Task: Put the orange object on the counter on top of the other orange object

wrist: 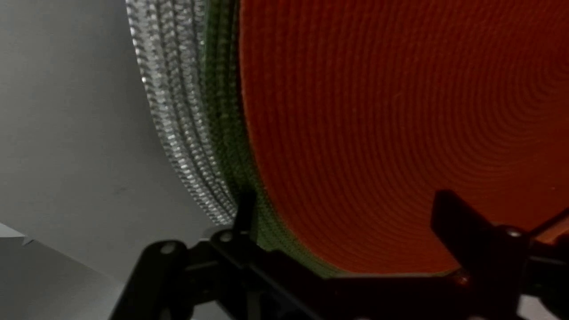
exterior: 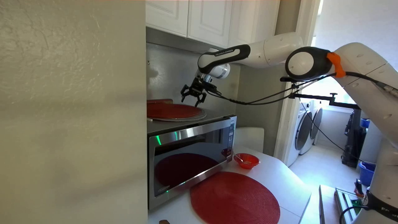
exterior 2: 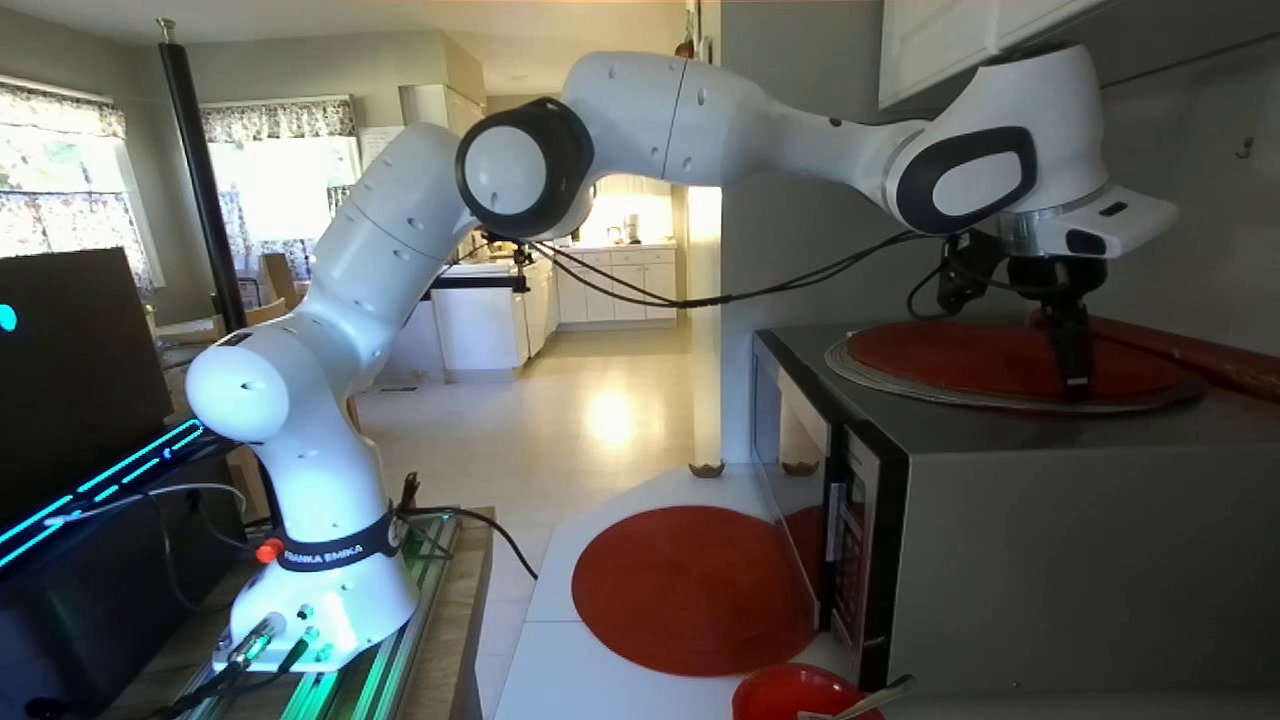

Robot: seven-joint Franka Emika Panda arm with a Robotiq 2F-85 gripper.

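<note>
The orange object, a flat round red-orange mat [exterior: 236, 199], lies on the pale white counter [exterior: 273, 177] in front of the oven; both the mat [exterior 2: 690, 590] and the counter [exterior 2: 555, 640] show in an exterior view. The other orange object, a like mat [exterior: 172, 111], lies on top of the oven; it also shows in an exterior view [exterior 2: 940, 350] and the wrist view [wrist: 378, 124]. My gripper [exterior: 189, 103] is open and empty, pointing down at this upper mat's edge. In the wrist view its fingers [wrist: 346, 195] stand apart; contact cannot be told.
A green mat [wrist: 224, 111] and silver mats [wrist: 166, 98] lie under the upper orange mat. The steel oven [exterior: 189, 133] stands on the counter. A small red bowl [exterior: 246, 161] with a spoon is beside it. White cabinets [exterior: 208, 21] hang above; a wall rises behind.
</note>
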